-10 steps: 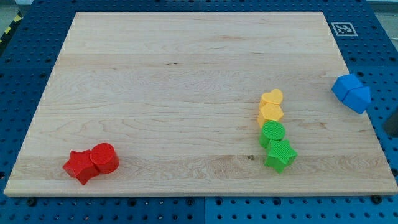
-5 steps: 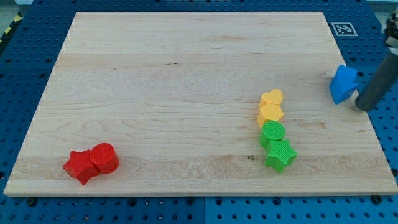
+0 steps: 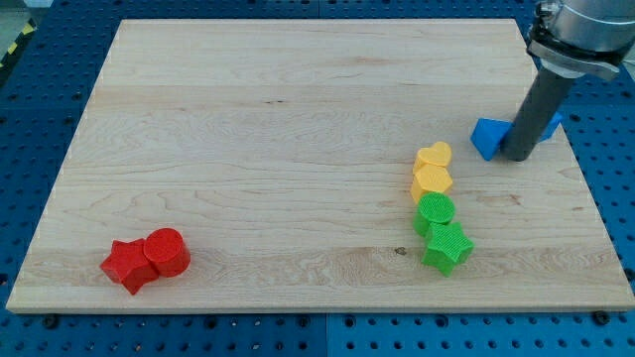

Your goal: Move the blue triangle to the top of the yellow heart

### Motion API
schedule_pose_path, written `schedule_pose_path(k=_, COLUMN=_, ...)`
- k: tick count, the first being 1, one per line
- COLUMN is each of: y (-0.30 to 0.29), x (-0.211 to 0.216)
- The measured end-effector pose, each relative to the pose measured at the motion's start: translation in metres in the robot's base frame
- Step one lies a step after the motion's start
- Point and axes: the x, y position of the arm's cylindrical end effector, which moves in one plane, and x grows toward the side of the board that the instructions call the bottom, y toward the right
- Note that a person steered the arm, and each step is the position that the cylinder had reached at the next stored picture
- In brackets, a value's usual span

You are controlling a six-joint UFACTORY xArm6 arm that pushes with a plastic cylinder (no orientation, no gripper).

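Observation:
The blue triangle (image 3: 487,137) lies on the wooden board (image 3: 298,119), up and to the right of the yellow heart (image 3: 434,156). My tip (image 3: 517,157) touches the triangle's right side. The rod hides part of another blue block (image 3: 553,123) behind it. The yellow heart sits at the top of a column, touching a second yellow block (image 3: 432,180) below it.
Below the yellow blocks sit a green round block (image 3: 435,211) and a green star (image 3: 446,246). A red star (image 3: 127,266) and a red round block (image 3: 167,252) lie at the lower left. A marker tag (image 3: 548,46) sits off the board's top right corner.
My tip moved in from the right edge toward the left. The blue triangle slid left onto the board, closer to the yellow heart.

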Motion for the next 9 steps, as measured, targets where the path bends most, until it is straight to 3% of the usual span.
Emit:
schedule_pose_path(k=3, y=0.012, x=-0.027)
schedule_pose_path(k=7, y=-0.063, x=-0.024)
schedule_pose_path(k=9, y=-0.070, x=-0.056)
